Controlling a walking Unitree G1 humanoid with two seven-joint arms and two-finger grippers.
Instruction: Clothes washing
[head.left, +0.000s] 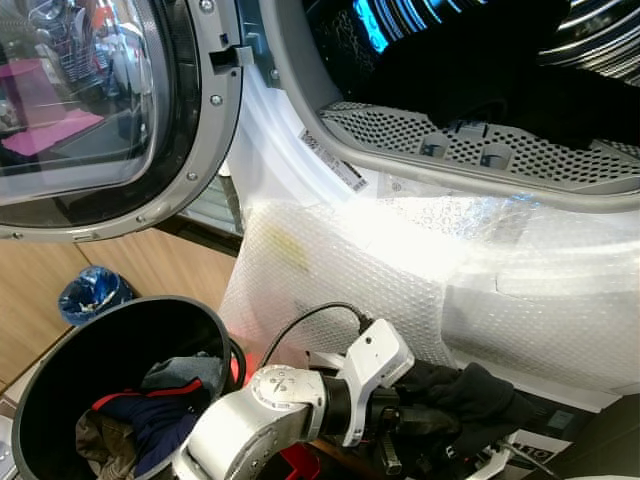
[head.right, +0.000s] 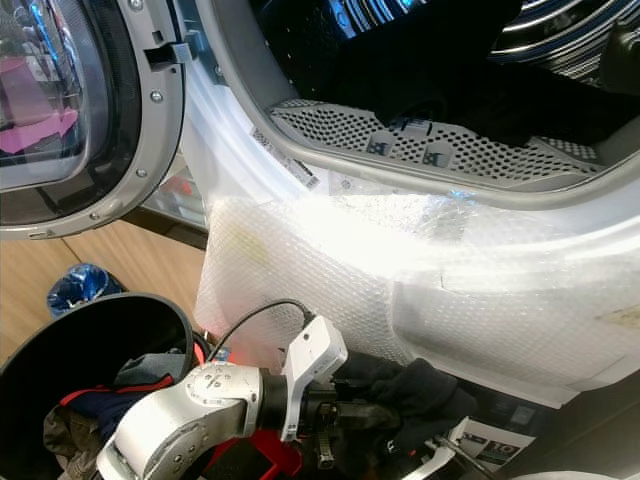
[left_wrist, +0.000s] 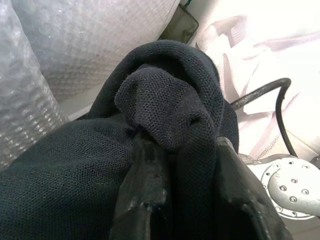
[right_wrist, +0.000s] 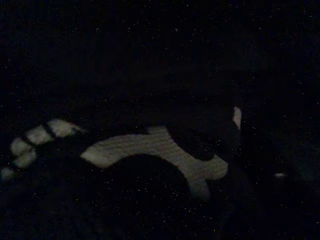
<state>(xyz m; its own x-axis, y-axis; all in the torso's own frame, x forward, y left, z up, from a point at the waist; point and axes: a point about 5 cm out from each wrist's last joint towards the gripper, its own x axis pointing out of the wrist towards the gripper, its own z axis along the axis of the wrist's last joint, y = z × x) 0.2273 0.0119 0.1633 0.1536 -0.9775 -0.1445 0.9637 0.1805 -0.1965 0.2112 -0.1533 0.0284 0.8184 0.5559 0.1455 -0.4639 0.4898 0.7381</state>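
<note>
Below the open drum rim (head.left: 480, 165), left claw (left_wrist: 185, 200) clamping dark garment (head.left: 470, 395).

The washing machine (head.left: 500, 250) is standing ahead, its drum opening (head.left: 470, 70) lying at the upper right and its door (head.left: 110, 110) swinging open to the left. Bubble wrap (head.left: 400, 280) is lying over the machine's front, below the opening. A basket (head.left: 60, 380) is sitting low on the left with clothes (head.left: 160, 405) in it (a bag (head.left: 92, 293) is lying just behind it). The left hand (head.left: 400, 432) is reaching in front of the wrap, right of the basket, clamping a garment (head.left: 470, 395).
</note>
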